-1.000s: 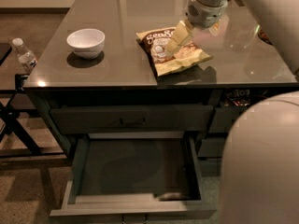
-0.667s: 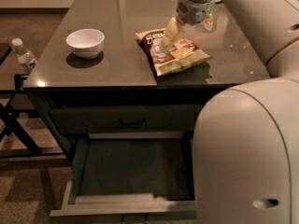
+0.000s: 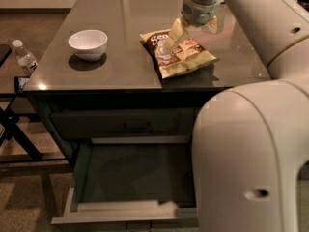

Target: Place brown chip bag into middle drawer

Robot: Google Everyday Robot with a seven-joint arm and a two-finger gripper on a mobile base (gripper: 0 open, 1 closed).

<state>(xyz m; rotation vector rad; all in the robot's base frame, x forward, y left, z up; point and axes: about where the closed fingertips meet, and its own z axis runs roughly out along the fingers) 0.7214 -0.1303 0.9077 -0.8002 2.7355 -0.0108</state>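
We saw the robot's arm [image 3: 241, 149] first, a smooth, rounded pale shell filling the right side. Under it stood the cabinet, its flat glossy grey top [image 3: 120, 62] throwing reflections. Lower down the middle drawer [image 3: 135, 178] was pulled open, wide and shallow, with a dark flat bottom and paler walls. The brown chip bag [image 3: 186, 57], crinkly foil, lay flat on the top near the front right, outside the drawer. Left of it sat 1 round white bowl [image 3: 88, 43]. The gripper [image 3: 190, 36] hung over the bag's far end, its 2 fingers spread apart. A clear plastic bottle [image 3: 24, 57] stood off the left edge.
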